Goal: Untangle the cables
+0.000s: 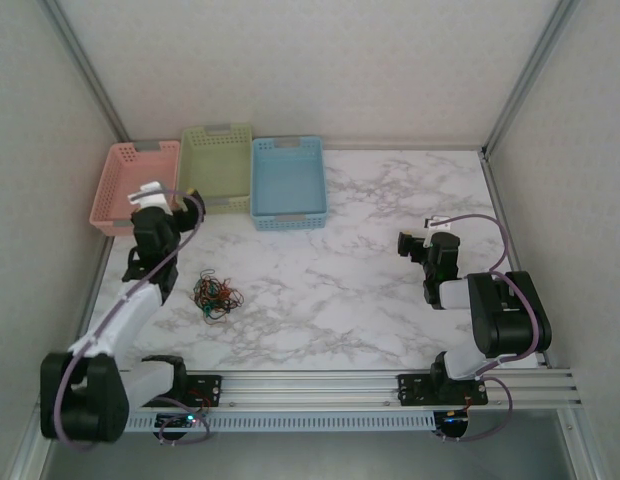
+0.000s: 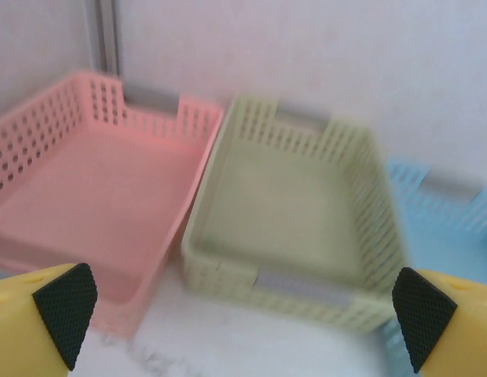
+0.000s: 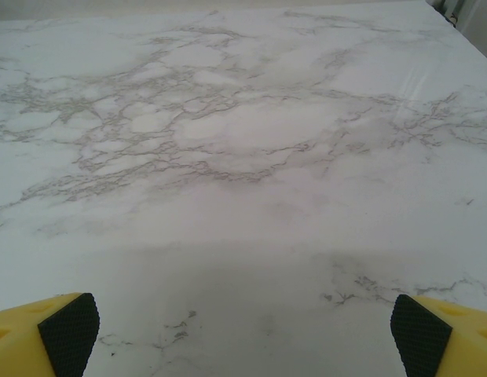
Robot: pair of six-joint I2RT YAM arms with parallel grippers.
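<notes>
cables (image 1: 216, 295) — tangled heap on marble table (image 1: 370, 260), both end effectors open wide

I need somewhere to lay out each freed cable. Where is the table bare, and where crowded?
Bare: the table between the cables and the right gripper, back to the blue basket; also the far right corner. Crowded: far left, where the pink basket, green basket and left gripper cluster.

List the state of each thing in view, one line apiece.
cables: tangled in one heap on the table
pink basket: empty
green basket: empty
blue basket: empty
left claw: open, holding nothing
right claw: open, holding nothing
</notes>
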